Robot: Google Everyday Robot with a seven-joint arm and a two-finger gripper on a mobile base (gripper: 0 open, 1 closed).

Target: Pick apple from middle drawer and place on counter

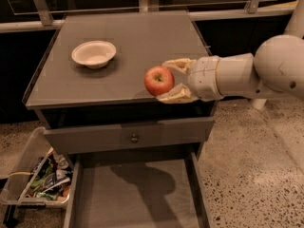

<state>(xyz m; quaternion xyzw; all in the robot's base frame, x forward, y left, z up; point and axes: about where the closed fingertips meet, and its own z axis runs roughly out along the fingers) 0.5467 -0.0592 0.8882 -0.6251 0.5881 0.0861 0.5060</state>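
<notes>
The red apple (pixel 159 80) sits between the two pale fingers of my gripper (pixel 166 80), which is shut on it. The gripper reaches in from the right and holds the apple above the front right part of the grey counter (pixel 128 46), near its front edge. The middle drawer (pixel 137 194) stands pulled out below, showing its dark-grey floor with the arm's shadow on it and nothing else in it.
A white bowl (pixel 93 53) stands on the counter's left half. A closed drawer front with a small round knob (pixel 134 138) is just under the counter. A clear bin of snack packets (pixel 38 177) sits on the floor at lower left. A railing runs behind the counter.
</notes>
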